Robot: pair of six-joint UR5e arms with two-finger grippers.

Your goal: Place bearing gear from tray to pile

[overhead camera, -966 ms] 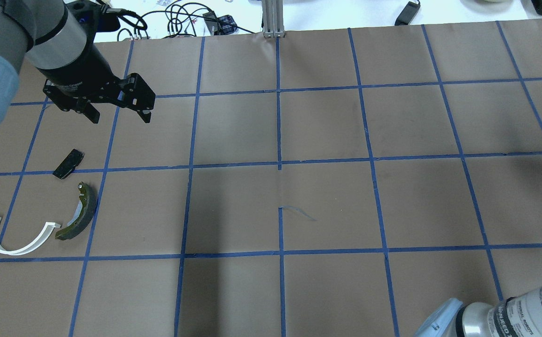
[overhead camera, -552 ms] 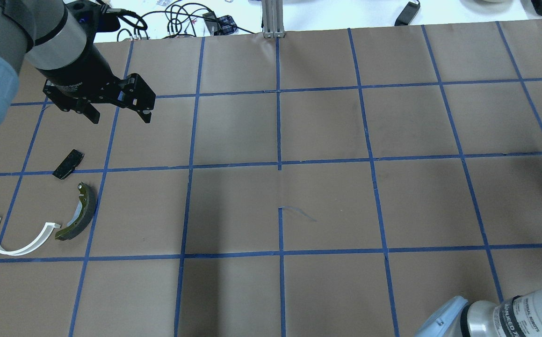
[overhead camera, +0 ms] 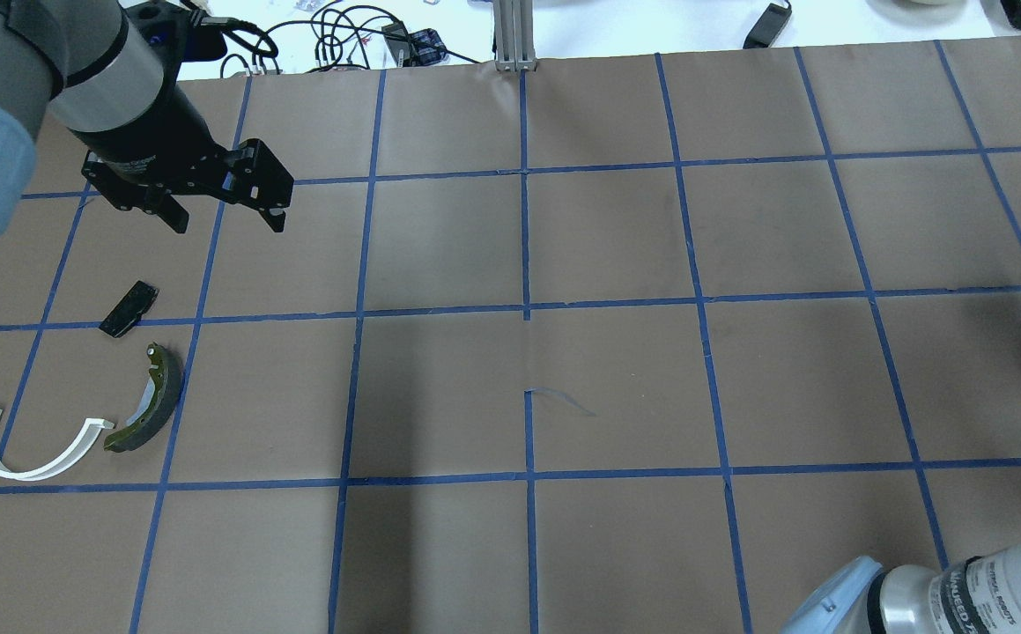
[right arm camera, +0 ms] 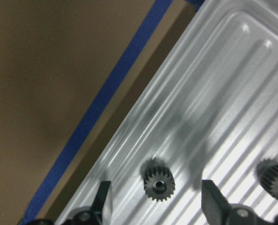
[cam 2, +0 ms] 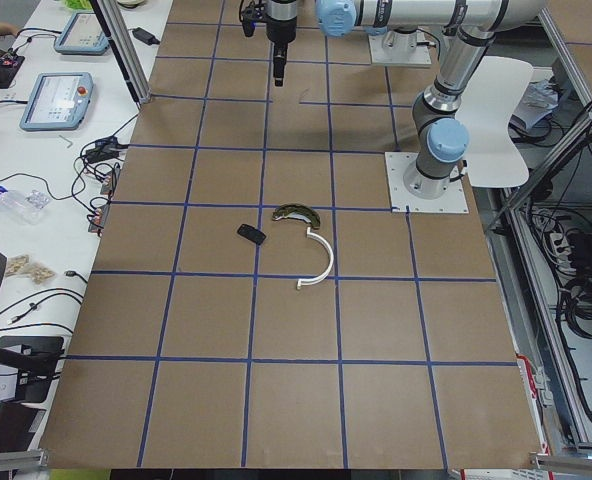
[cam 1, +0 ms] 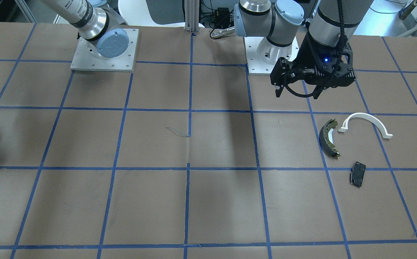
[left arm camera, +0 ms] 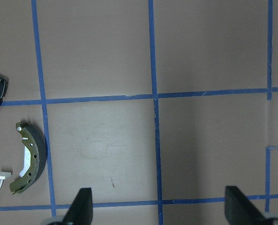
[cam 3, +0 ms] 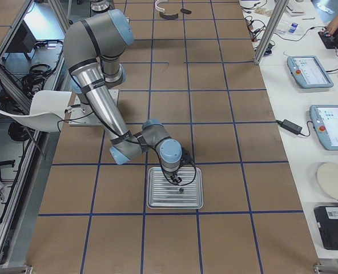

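The right tool (right arm camera: 158, 200) is hanging released over the tray (right arm camera: 233, 70), straddling a gear (right arm camera: 158, 179); a second gear (right arm camera: 274, 178) is lying at three o'clock. The left tool (overhead camera: 226, 218) is gaping too.

Between the fingers (right arm camera: 212, 199), a dark matt toothed gear (right arm camera: 158, 179) is shown on a ribbed tray (right arm camera: 214, 84) of silvery, sheened metal; beside them, the surface (right arm camera: 40, 84) is seen as matt brown paper.
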